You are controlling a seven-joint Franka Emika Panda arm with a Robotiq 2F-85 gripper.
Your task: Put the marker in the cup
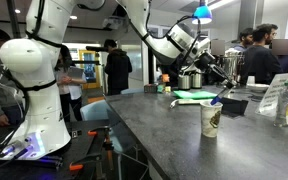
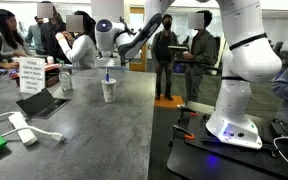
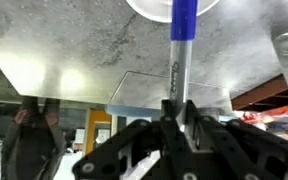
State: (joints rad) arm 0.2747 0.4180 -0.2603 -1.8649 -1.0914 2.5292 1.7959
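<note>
The cup point(image 1: 211, 119) is a white paper cup with a dark logo, standing on the grey counter; it also shows in an exterior view point(image 2: 109, 90) and as a white rim at the top of the wrist view point(image 3: 172, 8). My gripper point(image 1: 221, 82) hangs just above and behind the cup and is shut on the marker point(image 3: 180, 55), a white barrel with a blue end. The blue end points at the cup's mouth point(image 1: 216, 99). In the other exterior view the gripper point(image 2: 106, 62) sits directly over the cup.
Steel urns point(image 1: 189, 78) and a dark tray point(image 1: 230, 106) stand behind the cup. A sign card point(image 2: 29, 75), a clear plastic bottle point(image 2: 66, 80), a black device point(image 2: 44, 102) and a white cable block point(image 2: 22, 128) lie on the counter point(image 2: 94, 135). People stand around.
</note>
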